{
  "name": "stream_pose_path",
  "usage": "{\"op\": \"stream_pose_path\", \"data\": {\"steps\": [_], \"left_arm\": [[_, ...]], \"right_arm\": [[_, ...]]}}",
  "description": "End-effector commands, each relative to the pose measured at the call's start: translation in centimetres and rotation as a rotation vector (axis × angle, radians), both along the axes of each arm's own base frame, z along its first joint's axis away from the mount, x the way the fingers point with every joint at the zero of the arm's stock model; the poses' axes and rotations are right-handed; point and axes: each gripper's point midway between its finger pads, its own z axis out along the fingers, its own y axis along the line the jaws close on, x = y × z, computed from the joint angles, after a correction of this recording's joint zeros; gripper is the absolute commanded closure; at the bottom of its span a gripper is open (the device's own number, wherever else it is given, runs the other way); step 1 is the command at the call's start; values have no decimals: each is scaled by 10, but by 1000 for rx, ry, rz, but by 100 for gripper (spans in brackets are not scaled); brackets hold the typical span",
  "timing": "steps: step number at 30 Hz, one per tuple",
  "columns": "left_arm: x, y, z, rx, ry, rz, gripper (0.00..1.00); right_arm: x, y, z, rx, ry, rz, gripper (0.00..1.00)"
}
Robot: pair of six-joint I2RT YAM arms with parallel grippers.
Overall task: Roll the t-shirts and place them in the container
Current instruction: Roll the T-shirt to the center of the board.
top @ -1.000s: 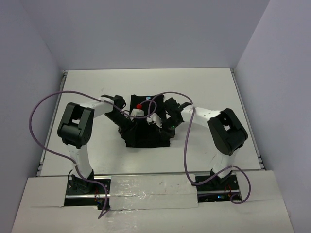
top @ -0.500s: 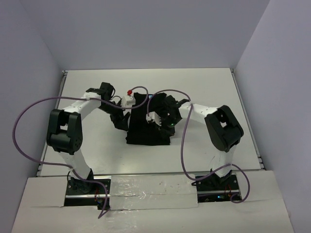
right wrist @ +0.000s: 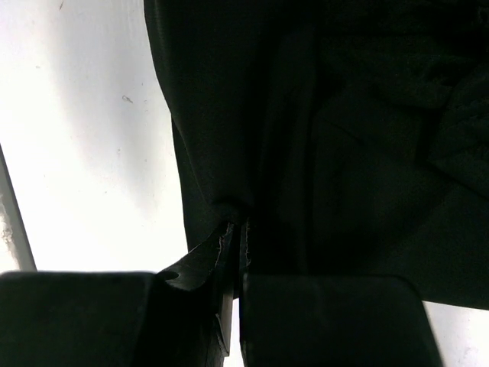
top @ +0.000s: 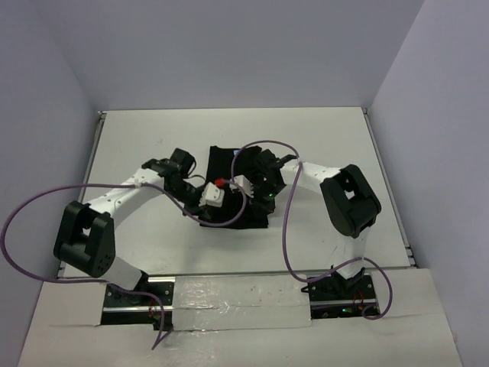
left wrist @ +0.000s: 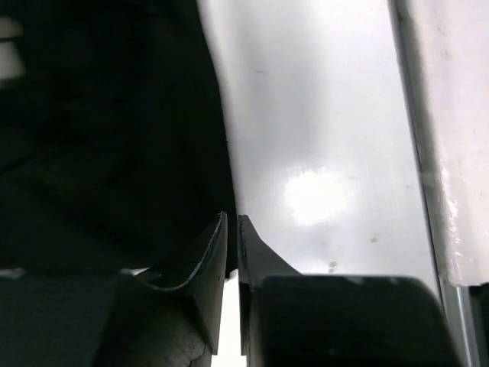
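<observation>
Black t-shirt point(top: 246, 216) lies mid-table point(top: 328, 145), its outline largely masked by the wrists (overhead view). The right gripper point(right wrist: 237, 225) is clenched on a puckered fold. The left gripper point(left wrist: 232, 220), nearly closed above the hem, holds nothing.

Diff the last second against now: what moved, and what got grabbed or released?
The left gripper rose a little above the t-shirt's left edge as that arm swung outward. Its jaws closed there, holding nothing. Nothing was let go. Unchanged: the right gripper stays shut on the cloth, and the t-shirt lies in about the same place.
</observation>
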Motion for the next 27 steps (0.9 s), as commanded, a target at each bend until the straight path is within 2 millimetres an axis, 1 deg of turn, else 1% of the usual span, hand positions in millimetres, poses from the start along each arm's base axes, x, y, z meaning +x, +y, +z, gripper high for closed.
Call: {"op": "stream_pose_path", "data": {"steps": [1,2,3,6,9,10,11,13,15,17,18,19,21,22,23,25,27], "left_arm": [[-3,-8,-15,-10,-134,-104,80],[-1,-10,-17,-15,-151,-100,79],[8,-15,-17,-32,-193,-98,77],[15,-19,-26,-22,-212,-73,77],[13,-22,-34,-15,-186,-58,79],[15,-23,-38,-3,-180,-33,80],[24,-23,-45,15,-173,20,81],[29,-22,-54,40,-154,55,82],[30,-20,-58,44,-131,69,82],[31,-17,-63,45,-91,94,81],[29,-18,-63,36,-68,93,81],[28,-18,-65,39,-46,84,81],[22,-14,-68,48,-21,68,82],[19,-12,-72,52,-16,57,83],[16,-10,-73,58,-8,53,85],[14,-9,-74,58,3,54,86],[14,-8,-73,56,8,57,86]], "right_arm": [[9,-4,-2,-32,-5,-14,99],[9,-5,-2,-32,-5,-15,99],[9,-4,-2,-30,-7,-14,99],[8,-5,-3,-31,-1,-12,99],[8,-6,-3,-34,0,-13,99],[8,-6,-3,-35,1,-15,99],[8,-6,-3,-34,0,-14,99],[7,-6,-3,-32,0,-14,98],[7,-5,-2,-27,0,-8,97],[8,-4,1,-21,-6,-8,94],[9,-4,2,-20,-9,-10,92],[12,-2,5,-16,-15,-13,82],[16,1,9,-13,-26,-30,71],[22,2,13,-11,-50,-44,58],[25,2,16,-12,-64,-57,49],[35,1,27,-18,-111,-82,47],[47,0,46,-7,-171,-132,47]]}}
